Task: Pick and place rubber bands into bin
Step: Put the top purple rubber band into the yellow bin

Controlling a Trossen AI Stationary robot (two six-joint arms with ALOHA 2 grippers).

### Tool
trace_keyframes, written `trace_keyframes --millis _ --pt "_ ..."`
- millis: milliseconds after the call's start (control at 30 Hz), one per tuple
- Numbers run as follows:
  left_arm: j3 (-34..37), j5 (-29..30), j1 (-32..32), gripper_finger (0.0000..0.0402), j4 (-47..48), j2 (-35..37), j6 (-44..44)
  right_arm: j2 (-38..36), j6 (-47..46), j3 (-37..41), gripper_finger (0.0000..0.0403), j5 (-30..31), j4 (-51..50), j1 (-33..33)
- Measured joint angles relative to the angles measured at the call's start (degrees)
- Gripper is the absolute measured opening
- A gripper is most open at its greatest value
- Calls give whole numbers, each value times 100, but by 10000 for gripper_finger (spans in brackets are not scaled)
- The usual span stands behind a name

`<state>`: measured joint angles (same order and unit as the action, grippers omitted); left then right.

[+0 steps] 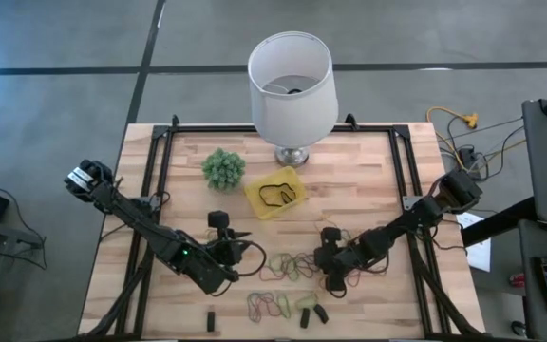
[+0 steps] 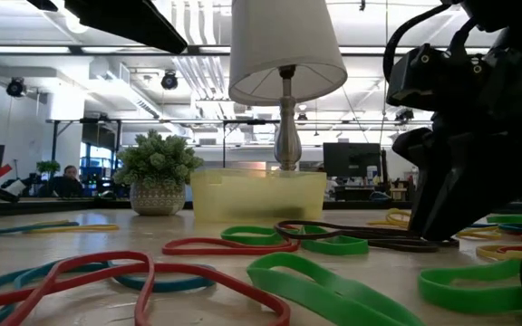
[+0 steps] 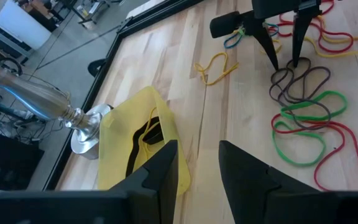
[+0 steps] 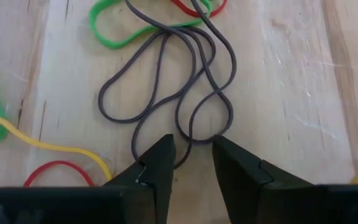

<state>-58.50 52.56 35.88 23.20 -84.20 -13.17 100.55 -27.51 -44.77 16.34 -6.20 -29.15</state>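
A: The right claw (image 4: 190, 163) stands part open on the worktop (image 4: 278, 74), its tips straddling dark rubber bands (image 4: 166, 81), gripping nothing.

B: Tangled loops may drag neighbours or slip free. The bin (image 1: 275, 193) sits well apart; the left claw (image 3: 197, 168) waits open.

The left gripper (image 3: 197, 165) had its two dark fingers parted, with nothing between them. Beyond it the yellow bin (image 3: 126, 146) lay beside the lamp base (image 3: 86, 127) and held dark bands. Farther on, the right gripper (image 3: 283, 62) touched down on dark rubber bands (image 3: 303, 81) on the table (image 3: 185, 50).
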Motion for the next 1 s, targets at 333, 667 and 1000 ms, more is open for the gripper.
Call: trace_keyframes --millis 333,667,1000 --pt "0 -1 0 100 -4 0 -1 -107 157 7 10 154 -77 -75" --pt "30 -7 16 100 13 1 -1 -705 364 -613 8 529 -1565 -185" --pt "61 -9 20 100 9 2 -4 -1088 1097 -1531 8 1122 -2241 -326"
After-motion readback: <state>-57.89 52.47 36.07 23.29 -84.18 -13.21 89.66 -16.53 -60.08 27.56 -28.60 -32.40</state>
